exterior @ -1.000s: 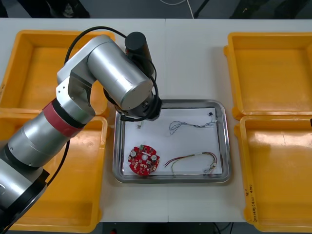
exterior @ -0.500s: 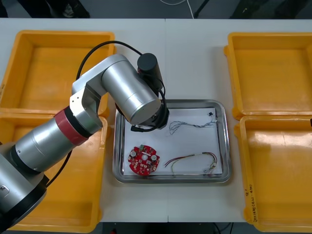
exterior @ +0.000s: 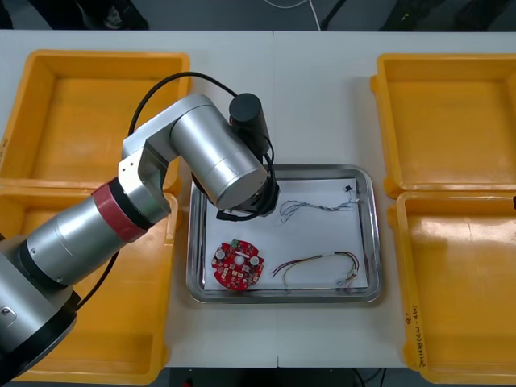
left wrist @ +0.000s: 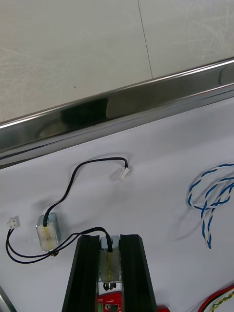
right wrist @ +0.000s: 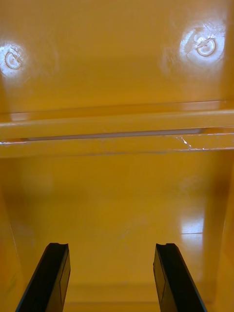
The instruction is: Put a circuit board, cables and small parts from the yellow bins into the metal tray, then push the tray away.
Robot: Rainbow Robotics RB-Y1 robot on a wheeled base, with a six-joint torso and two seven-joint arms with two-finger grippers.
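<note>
The metal tray (exterior: 374, 242) sits mid-worktop (exterior: 322, 97) between the yellow bins (exterior: 97, 105), two at each side. On its white lining lie a round red circuit board (exterior: 236, 264) near the left front corner, a red and yellow cable (exterior: 321, 257) just to the board's right, and a twisted blue and white cable (left wrist: 205, 224) farther back.

The left arm reaches over the tray's back left part. Its left tool (left wrist: 110, 240) is closed on a small metal part (left wrist: 109, 265), the black fingers (left wrist: 87, 273) standing apart only by the part's width (it is a slim, pale piece). A black lead loops out of its top. Whether the part rests on the lining or hangs just above it cannot be told.

Just beside the fingers lies a second small metal part (left wrist: 47, 231); its black cable (left wrist: 97, 161) curls toward the tray's rim and ends in a white plug (left wrist: 125, 173).

The right tool (right wrist: 109, 249) hangs with its fingers wide apart over a bin's bare floor, gripping nothing.
</note>
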